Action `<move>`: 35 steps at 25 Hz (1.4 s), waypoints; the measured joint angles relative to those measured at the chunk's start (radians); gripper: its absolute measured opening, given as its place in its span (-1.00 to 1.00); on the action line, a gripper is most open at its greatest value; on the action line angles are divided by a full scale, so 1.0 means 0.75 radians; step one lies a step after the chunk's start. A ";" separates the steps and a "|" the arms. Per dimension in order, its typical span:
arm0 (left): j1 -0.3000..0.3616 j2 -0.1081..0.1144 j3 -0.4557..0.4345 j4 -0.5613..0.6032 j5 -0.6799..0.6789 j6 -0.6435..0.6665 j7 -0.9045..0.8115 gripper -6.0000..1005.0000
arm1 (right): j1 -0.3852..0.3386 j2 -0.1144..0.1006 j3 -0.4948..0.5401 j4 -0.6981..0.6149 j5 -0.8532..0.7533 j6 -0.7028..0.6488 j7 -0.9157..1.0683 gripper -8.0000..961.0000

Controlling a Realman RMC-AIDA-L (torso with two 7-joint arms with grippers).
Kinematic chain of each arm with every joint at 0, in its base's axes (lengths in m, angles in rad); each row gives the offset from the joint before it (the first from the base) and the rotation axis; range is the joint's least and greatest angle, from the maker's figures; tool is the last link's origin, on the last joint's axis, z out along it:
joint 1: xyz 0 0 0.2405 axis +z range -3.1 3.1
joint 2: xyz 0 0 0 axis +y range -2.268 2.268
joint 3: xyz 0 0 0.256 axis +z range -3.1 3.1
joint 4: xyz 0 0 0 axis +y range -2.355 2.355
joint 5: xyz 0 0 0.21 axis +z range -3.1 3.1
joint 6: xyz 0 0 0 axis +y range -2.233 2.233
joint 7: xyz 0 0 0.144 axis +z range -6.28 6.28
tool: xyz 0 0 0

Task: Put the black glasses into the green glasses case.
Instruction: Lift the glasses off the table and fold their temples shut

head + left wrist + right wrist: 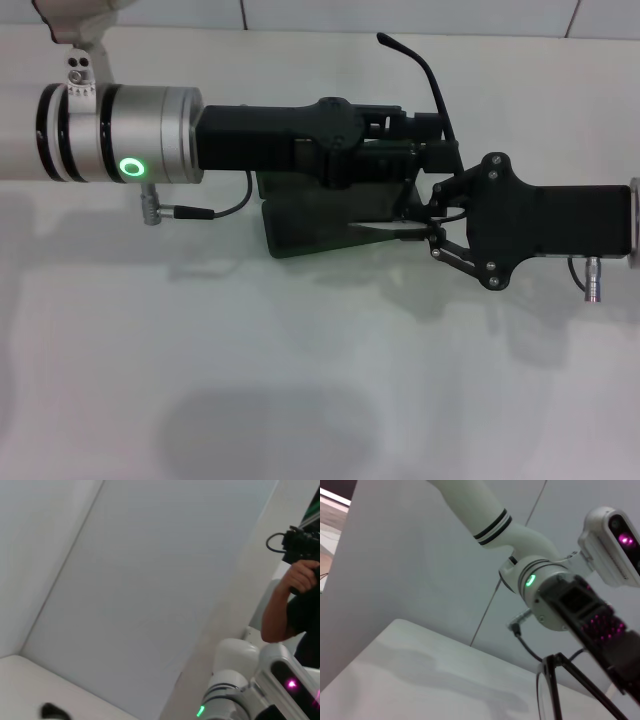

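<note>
Left gripper (425, 150) hides green glasses case (320, 225) — jaws unclear; right gripper (432, 232) pinching black glasses (560, 690).

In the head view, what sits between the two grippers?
The open green case lies under their meeting tips. The right gripper holds the black glasses over it; the left gripper reaches across its far side.

Setting: robot test lab | plain white table (300, 400) | bare white wall panels (150, 580) | person holding camera (300, 545) beside robot
</note>
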 joint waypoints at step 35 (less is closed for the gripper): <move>0.071 -0.093 -0.162 -0.010 0.136 -0.322 0.091 0.09 | -0.014 0.002 -0.087 0.083 0.163 -0.353 -0.184 -0.71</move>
